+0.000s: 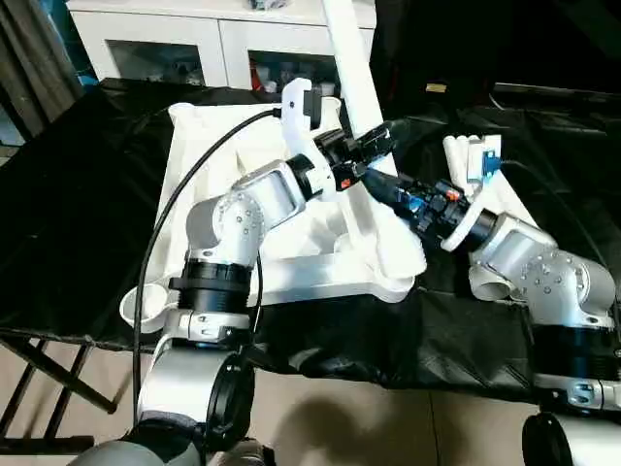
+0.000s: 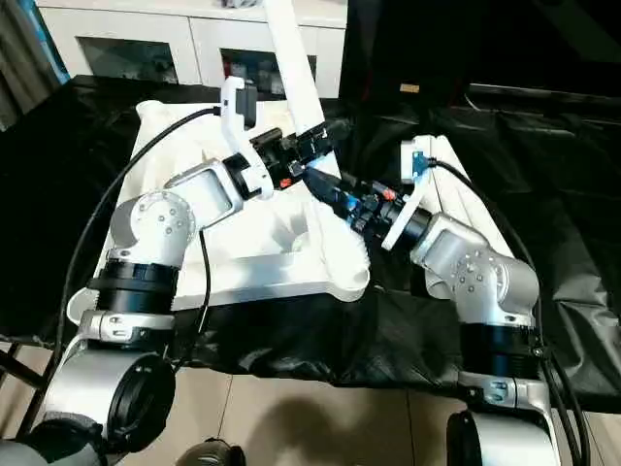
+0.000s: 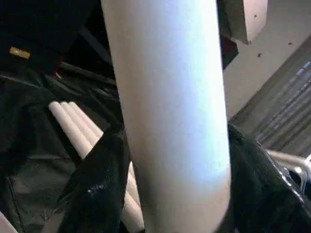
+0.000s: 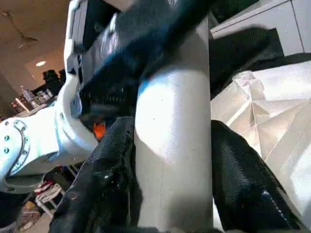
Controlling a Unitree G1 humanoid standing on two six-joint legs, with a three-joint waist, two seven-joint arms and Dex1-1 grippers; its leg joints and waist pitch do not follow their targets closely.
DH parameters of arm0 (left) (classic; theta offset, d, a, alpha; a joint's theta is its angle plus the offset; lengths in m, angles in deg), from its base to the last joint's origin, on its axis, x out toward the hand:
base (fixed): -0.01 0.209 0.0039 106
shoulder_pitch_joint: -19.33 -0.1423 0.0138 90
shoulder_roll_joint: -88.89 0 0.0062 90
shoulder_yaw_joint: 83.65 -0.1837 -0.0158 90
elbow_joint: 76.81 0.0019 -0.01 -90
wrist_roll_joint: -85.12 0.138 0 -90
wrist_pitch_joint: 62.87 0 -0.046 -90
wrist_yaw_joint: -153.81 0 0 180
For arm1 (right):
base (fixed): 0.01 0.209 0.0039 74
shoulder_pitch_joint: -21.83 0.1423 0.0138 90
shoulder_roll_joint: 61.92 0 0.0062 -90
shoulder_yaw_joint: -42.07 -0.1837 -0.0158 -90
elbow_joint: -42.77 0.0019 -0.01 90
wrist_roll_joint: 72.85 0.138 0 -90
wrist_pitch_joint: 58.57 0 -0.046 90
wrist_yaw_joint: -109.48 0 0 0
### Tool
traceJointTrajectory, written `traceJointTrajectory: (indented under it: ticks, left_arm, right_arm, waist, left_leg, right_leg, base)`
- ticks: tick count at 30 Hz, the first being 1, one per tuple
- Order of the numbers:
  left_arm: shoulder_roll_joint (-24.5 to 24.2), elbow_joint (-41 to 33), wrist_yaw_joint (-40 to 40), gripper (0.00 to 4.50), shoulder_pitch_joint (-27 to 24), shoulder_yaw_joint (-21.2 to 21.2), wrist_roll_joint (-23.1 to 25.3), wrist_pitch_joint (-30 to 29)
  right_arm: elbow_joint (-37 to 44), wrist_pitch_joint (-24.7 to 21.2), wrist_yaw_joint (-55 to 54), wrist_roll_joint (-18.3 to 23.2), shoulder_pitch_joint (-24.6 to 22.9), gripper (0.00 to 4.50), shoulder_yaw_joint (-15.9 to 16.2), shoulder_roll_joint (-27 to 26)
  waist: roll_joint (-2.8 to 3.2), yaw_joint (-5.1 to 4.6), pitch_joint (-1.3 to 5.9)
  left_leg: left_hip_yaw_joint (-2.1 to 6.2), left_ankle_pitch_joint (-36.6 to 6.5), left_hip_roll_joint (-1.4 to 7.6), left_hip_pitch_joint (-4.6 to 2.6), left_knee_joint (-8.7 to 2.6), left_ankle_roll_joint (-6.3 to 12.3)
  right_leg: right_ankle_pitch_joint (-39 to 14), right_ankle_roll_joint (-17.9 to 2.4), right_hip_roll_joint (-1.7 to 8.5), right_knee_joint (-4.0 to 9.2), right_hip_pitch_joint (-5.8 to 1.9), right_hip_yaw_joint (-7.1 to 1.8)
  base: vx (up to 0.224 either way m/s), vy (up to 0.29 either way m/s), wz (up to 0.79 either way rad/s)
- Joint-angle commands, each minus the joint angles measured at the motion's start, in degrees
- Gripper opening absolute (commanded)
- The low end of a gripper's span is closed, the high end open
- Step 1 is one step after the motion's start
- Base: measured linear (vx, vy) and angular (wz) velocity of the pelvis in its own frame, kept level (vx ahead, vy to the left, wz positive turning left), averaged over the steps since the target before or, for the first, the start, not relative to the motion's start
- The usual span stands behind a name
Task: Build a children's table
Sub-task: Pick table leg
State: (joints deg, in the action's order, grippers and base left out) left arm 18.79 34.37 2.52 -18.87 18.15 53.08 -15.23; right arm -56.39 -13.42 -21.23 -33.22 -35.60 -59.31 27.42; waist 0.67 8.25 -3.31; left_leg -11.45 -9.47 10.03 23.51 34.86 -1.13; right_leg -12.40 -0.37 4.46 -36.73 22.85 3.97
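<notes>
The table top (image 1: pixel 291 262) is laid upside down on a black sheet (image 1: pixel 87 204), with its ribbed underside (image 4: pixel 265 116) facing up and a round corner socket (image 1: pixel 144 309) visible at its near left corner. One white leg (image 1: pixel 351 73) is held standing in the near right corner of the top, leaning slightly away from vertical and rising past the upper edge of the head views.

The right gripper (image 2: pixel 325 191) is closed around the lower part of this leg. In the right wrist view, its two black fingers (image 4: pixel 104 179) are seen pressed against either side of the white tube (image 4: pixel 172 145), so the leg is gripped.

The left gripper (image 1: pixel 380 139) is positioned on the same leg, just above the right gripper. In the left wrist view, the leg (image 3: pixel 170 111) is seen running between the two black fingers (image 3: pixel 99 184), which lie on both sides of it. Whether these fingers are clamped on the tube or merely standing around it cannot be told.

Three spare legs (image 3: pixel 80 128) are laid side by side on the black sheet, beyond the right gripper and to the right of the table top. A white cabinet (image 1: pixel 218 39) with glass doors is located behind the work area.
</notes>
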Motion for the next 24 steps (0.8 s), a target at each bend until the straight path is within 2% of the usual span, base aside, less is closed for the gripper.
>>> traceJointTrajectory:
  ticks: [1,5,11,13,14,15,16,17,18,21,22,24]
  left_arm:
    - [0.1,-0.2,-0.6,2.51,0.8,0.5,-0.8,0.2]
    - [0.0,0.5,-0.8,2.15,1.4,0.9,-1.4,0.9]
    - [-0.3,0.6,-0.7,1.98,1.7,0.1,-0.8,1.4]
    - [-0.5,0.6,-1.0,1.94,1.9,-0.3,-0.3,1.7]
    - [-0.7,0.7,-2.2,1.94,2.2,-0.9,0.9,2.5]
    - [-0.9,0.8,-2.0,1.94,2.4,-1.5,1.5,3.0]
    - [-1.3,0.9,-1.8,1.93,2.7,-2.4,2.3,3.6]
    - [-1.5,0.9,-1.8,1.89,2.7,-2.8,2.6,3.8]
    - [-1.6,0.8,-1.7,1.89,2.8,-3.2,3.0,3.9]
    - [-2.7,0.2,-1.0,1.87,3.0,-6.3,5.8,5.5]
    - [-2.8,0.2,-1.0,1.87,3.1,-6.5,5.9,5.6]
    - [-3.1,0.2,-0.9,1.87,3.3,-7.6,6.8,5.9]
  right_arm:
    - [1.9,-0.4,0.8,1.2,-0.1,1.82,0.0,0.6]
    - [2.1,-0.2,0.6,1.1,-0.1,1.82,0.2,0.8]
    - [2.2,0.5,0.1,0.5,-0.1,1.82,0.6,1.2]
    - [2.2,0.6,-0.3,0.1,0.1,2.37,0.8,1.4]
    - [1.8,0.8,-1.0,-0.4,0.4,2.51,0.9,1.5]
    - [1.6,0.6,-1.2,-0.4,0.7,2.51,0.9,1.5]
    - [1.2,0.3,-0.9,-0.2,1.0,2.56,0.9,1.7]
    - [1.3,0.2,-0.8,-0.3,1.1,2.85,1.1,1.9]
    - [1.3,0.1,-0.7,-0.4,1.1,2.85,1.2,2.1]
    - [1.8,0.6,0.5,-3.5,1.3,3.01,4.6,4.8]
    - [1.8,0.7,0.5,-3.7,1.3,3.27,4.8,4.9]
    - [1.9,0.8,1.2,-5.0,1.5,3.35,6.3,6.3]
  waist:
    - [-0.91,0.05,4.44]
    - [-0.78,0.02,4.45]
    - [-0.79,-0.03,4.42]
    - [-0.92,-0.05,4.42]
    - [-0.74,-0.01,4.44]
    - [-0.95,-0.06,4.44]
    - [-0.88,-0.05,4.42]
    - [-0.88,-0.03,4.41]
    - [-0.92,-0.06,4.42]
    - [-0.93,-0.07,4.43]
    - [-1.0,-0.08,4.46]
    - [-1.08,-0.09,4.46]
  left_leg:
    - [1.83,-4.8,3.27,-1.69,-3.42,2.87]
    - [1.84,-4.8,3.24,-1.65,-3.39,2.87]
    - [1.84,-5.3,3.27,-1.72,-3.44,2.6]
    - [1.82,-5.2,3.25,-1.68,-3.43,2.58]
    - [1.87,-5.2,3.31,-1.73,-3.45,2.61]
    - [1.9,-5.0,3.35,-1.74,-3.49,2.6]
    - [1.89,-5.2,3.3,-1.74,-3.49,2.6]
    - [1.9,-5.3,3.32,-1.75,-3.52,2.59]
    - [1.88,-5.2,3.32,-1.75,-3.5,2.5]
    - [1.87,-4.4,3.32,-1.73,-3.44,2.49]
    - [1.86,-4.3,3.29,-1.72,-3.41,2.5]
    - [1.83,-4.2,3.28,-1.73,-3.36,2.45]
  right_leg:
    - [-2.4,-12.5,4.77,4.66,-3.04,-2.75]
    - [-2.0,-12.7,4.75,4.64,-3.09,-2.74]
    - [-2.0,-12.7,4.73,4.69,-3.1,-2.76]
    - [-2.1,-12.6,4.74,4.7,-3.17,-2.8]
    - [-2.2,-12.4,4.75,4.7,-3.11,-2.78]
    - [-2.1,-12.2,4.69,4.68,-3.11,-2.79]
    - [-2.5,-11.9,4.73,4.71,-3.12,-2.79]
    - [-2.8,-11.8,4.73,4.76,-3.1,-2.79]
    - [-2.7,-11.7,4.71,4.74,-3.14,-2.8]
    - [-2.0,-11.4,4.66,4.65,-3.11,-2.81]
    - [-1.8,-11.3,4.63,4.61,-3.18,-2.82]
    - [-1.7,-11.5,4.67,4.57,-3.15,-2.81]
  base:
    - [0.0,0.0,0.0]
    - [0.0,0.0,0.0]
    - [0.0,0.0,0.0]
    - [0.0,0.0,0.0]
    - [0.0,0.0,0.0]
    - [0.0,0.0,0.0]
    - [0.0,0.0,0.0]
    - [0.0,0.0,0.0]
    - [0.0,0.0,0.0]
    - [0.0,0.0,0.0]
    - [0.0,0.0,0.0]
    - [0.0,0.0,0.0]
